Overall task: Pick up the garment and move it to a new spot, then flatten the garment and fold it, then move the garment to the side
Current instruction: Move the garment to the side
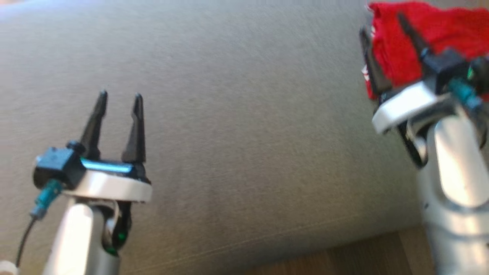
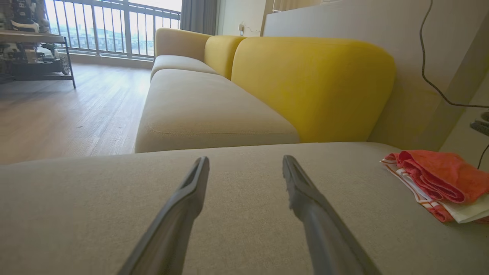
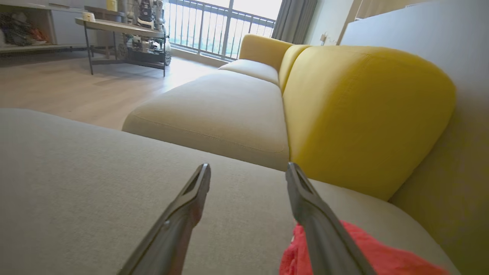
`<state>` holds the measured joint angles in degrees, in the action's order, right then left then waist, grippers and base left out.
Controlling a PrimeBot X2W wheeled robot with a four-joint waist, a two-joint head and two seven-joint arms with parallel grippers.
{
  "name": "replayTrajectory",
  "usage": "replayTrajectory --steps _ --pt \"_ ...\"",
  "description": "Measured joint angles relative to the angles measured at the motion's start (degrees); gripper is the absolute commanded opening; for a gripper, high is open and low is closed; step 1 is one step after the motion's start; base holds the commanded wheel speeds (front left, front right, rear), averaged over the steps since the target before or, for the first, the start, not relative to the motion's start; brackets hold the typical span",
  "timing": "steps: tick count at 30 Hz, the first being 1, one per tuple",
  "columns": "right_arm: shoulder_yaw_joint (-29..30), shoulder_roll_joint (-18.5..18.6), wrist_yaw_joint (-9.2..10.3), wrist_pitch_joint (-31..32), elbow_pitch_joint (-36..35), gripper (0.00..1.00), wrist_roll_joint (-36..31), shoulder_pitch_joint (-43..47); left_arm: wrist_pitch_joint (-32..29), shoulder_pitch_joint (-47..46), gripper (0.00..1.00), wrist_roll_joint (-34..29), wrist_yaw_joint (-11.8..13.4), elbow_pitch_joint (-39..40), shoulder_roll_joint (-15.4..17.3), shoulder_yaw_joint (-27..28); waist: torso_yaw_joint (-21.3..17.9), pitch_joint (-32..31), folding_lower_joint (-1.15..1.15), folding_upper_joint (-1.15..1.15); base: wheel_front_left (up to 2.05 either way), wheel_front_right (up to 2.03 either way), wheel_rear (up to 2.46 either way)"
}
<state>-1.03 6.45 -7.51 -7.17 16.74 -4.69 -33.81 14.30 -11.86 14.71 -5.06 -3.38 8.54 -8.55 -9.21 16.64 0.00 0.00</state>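
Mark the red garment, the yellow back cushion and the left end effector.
red garment [image 2: 435, 177], left wrist view, on its folded red top layer.
yellow back cushion [image 2: 313, 88], left wrist view, middle of its front face.
left end effector [image 1: 120, 95], head view, midway between its two fingertips.

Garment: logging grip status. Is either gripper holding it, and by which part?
Nothing is held. The left gripper and the right gripper both stand open; the garment lies loose on the cushion.

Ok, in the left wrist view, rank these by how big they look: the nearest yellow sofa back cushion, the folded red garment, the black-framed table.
1. Nearest yellow fabric back cushion: clearly largest.
2 and 3. Folded red and white cloth garment and black-framed table: about alike; the table is far off, so unranked.
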Motion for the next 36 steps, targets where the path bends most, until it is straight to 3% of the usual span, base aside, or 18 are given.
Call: replayTrajectory --steps 7,17,24,36 --pt "4.3 -2.2 0.0 -2.5 1.4 1.0 4.1 9.2 0.0 5.5 1.0 0.8 0.0 -0.5 -3.9 1.2 6.3 -5.4 0.0 0.0 0.0 0.0 0.0" --pt "6.7 -3.3 0.0 -5.6 1.7 1.0 9.9 19.4 0.0 10.1 1.0 0.5 -0.5 -1.7 -5.4 2.2 12.6 -11.5 0.0 0.0 0.0 0.0 0.0" --pt "6.8 -3.4 0.0 -6.9 3.1 1.0 12.4 22.7 0.0 11.3 1.0 0.6 -0.4 -3.4 -5.7 3.6 14.2 -13.4 0.0 0.0 0.0 0.0 0.0" --pt "6.5 -3.4 0.0 -7.3 1.6 1.0 12.2 22.9 0.0 11.3 1.0 1.6 0.6 -3.3 -5.8 5.7 13.7 -13.2 0.0 0.0 0.0 0.0 0.0"
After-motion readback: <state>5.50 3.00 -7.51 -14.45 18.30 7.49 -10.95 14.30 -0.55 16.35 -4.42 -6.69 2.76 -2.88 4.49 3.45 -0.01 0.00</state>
